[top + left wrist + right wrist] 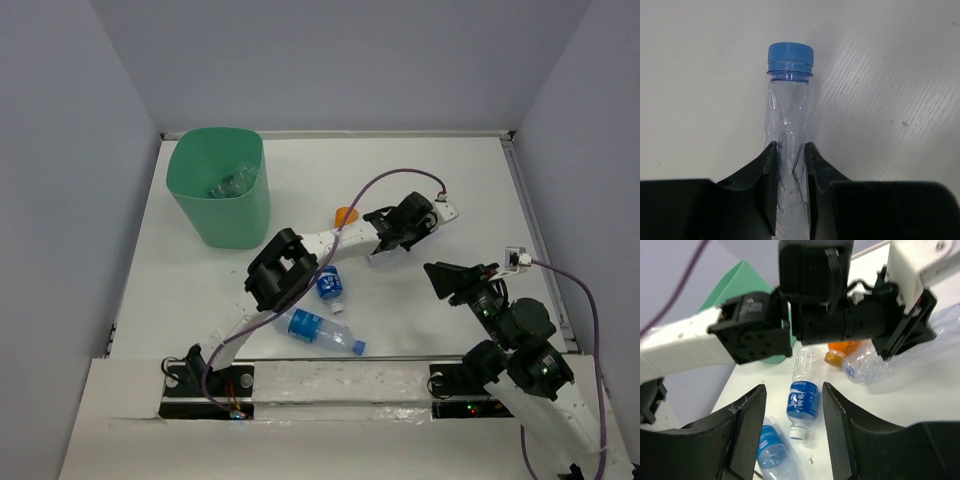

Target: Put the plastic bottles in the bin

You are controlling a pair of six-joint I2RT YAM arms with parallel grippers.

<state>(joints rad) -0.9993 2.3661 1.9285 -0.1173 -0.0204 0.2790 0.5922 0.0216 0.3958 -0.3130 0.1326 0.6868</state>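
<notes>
The left jaws are pinching the crushed blue-capped bottle (789,115) mid-body at centre-right of the top view, perhaps just clear of the worktop (450,180), for carrying to the mint-green bin (225,220) at upper left, while the right jaws are hanging spread.

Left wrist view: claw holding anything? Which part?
Yes: the left claw is shut on a crushed clear bottle, pinching its crumpled body below the blue cap. The right claw is open, holding nothing.
</notes>
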